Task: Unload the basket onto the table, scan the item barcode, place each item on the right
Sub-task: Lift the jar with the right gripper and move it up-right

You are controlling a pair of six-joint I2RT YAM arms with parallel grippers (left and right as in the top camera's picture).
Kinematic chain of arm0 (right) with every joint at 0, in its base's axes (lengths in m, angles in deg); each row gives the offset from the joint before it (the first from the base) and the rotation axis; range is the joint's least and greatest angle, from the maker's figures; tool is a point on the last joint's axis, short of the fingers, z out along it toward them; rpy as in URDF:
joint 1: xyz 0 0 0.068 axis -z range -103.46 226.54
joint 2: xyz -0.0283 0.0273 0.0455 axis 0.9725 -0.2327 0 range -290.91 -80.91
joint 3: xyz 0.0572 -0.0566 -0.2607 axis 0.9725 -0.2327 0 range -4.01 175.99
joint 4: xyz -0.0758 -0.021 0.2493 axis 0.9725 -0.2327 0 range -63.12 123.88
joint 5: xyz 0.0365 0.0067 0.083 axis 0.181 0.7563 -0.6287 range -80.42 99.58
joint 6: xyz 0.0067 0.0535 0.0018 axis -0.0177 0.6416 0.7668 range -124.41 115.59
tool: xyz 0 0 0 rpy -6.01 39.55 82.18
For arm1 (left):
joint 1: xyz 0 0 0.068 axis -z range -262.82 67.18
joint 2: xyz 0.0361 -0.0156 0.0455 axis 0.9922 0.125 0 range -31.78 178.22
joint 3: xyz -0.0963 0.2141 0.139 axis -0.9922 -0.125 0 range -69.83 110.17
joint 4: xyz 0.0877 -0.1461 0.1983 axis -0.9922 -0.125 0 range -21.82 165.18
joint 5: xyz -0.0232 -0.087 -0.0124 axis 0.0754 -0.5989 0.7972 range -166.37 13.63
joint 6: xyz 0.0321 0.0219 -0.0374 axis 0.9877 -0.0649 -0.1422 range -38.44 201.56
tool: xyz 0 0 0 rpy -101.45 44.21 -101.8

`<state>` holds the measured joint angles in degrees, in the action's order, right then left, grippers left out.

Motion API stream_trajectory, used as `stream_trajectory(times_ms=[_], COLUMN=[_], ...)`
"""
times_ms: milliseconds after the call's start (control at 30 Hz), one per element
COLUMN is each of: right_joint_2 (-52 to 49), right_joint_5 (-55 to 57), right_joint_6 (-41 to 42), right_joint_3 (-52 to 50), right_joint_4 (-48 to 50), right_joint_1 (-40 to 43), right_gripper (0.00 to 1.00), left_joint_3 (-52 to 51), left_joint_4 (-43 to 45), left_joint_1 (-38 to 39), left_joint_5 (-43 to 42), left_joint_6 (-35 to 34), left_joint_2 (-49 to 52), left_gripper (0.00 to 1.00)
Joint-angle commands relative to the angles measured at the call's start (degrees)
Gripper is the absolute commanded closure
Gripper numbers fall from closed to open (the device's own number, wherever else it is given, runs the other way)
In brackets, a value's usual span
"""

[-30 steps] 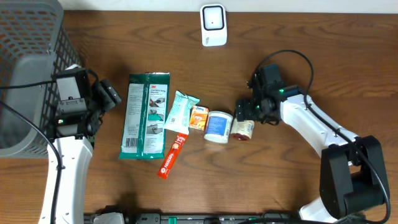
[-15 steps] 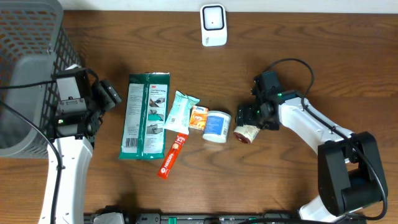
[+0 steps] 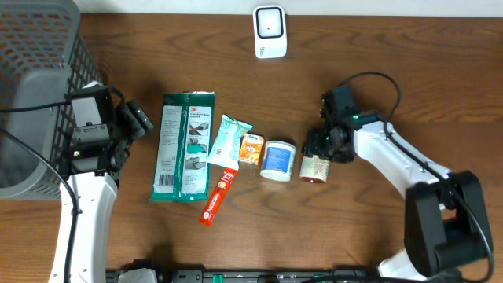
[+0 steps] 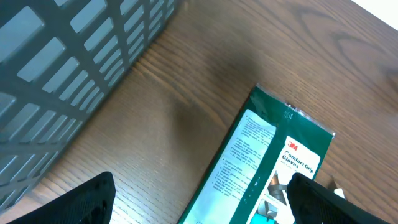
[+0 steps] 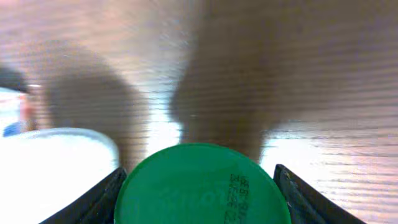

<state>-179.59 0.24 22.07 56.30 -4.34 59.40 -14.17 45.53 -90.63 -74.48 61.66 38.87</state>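
A small jar (image 3: 313, 168) with a green lid (image 5: 202, 186) and a brownish label stands at the right end of a row of items. My right gripper (image 3: 321, 148) is over it. In the right wrist view the lid fills the space between the two dark fingers (image 5: 102, 199), which press in at its sides, so my right gripper (image 5: 199, 196) is shut on the jar. The white barcode scanner (image 3: 269, 31) stands at the table's far edge. My left gripper (image 3: 135, 119) hangs open (image 4: 202, 202) over bare wood beside a green 3M glove pack (image 4: 280, 162).
The row also holds the green glove pack (image 3: 185, 147), a pale tissue packet (image 3: 229, 140), a small orange packet (image 3: 251, 148), a white tub (image 3: 277, 159) and a red tube (image 3: 218, 196). A grey mesh basket (image 3: 39, 47) fills the far left corner.
My right gripper slid a little toward the front, and its jaws narrowed around the jar. The jar shifted slightly right and turned. The left arm stayed still.
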Motion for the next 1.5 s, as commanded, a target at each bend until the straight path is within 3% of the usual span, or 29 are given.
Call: stream_trajectory(times_ms=[0,167,400,467,533,767,967,1133,1333,1467], right_joint_2=[5.97,11.96,13.60,13.57,13.57,13.60,13.57,13.14,10.67,10.49], right_joint_5=[-0.35,2.91,20.06,21.16,24.04,35.85,48.57,47.54,44.85,44.85], right_joint_6=[-2.25,-6.49,-8.52,-8.39,-7.48,-5.31,-5.57,-8.72,-7.89,-7.89], right_joint_3=[2.36,2.36,2.08,1.44,0.35,-8.33,-20.55,-26.49,-27.76,-27.76], right_joint_4=[-0.39,-1.07,0.20,1.86,4.52,19.76,42.93,53.46,55.12,55.17], right_joint_1=[1.09,1.05,0.02,-0.74,-2.05,-7.30,-9.14,-8.00,-7.91,-7.91], right_gripper=[0.46,0.46,0.46,0.56,0.57,0.55,0.58,0.62,0.48,0.13], left_joint_3=[1.57,1.57,1.57,1.57,1.57,1.57,1.57,1.57,1.57,1.57], left_joint_4=[-0.11,-0.11,-0.11,-0.11,-0.11,-0.11,-0.11,-0.11,-0.11,-0.11], left_joint_1=[-0.20,-0.20,-0.20,-0.20,-0.20,-0.20,-0.20,-0.20,-0.20,-0.20], left_joint_5=[0.68,0.70,0.70,0.70,0.70,0.70,0.70,0.70,0.70,0.70], left_joint_6=[-0.35,-0.35,-0.35,-0.35,-0.35,-0.35,-0.35,-0.35,-0.35,-0.35], left_joint_2=[-0.57,-0.57,-0.57,-0.57,-0.57,-0.57,-0.57,-0.57,-0.57,-0.57], left_gripper=[0.12,0.12,0.12,0.12,0.12,0.12,0.11,0.12,0.12,0.12])
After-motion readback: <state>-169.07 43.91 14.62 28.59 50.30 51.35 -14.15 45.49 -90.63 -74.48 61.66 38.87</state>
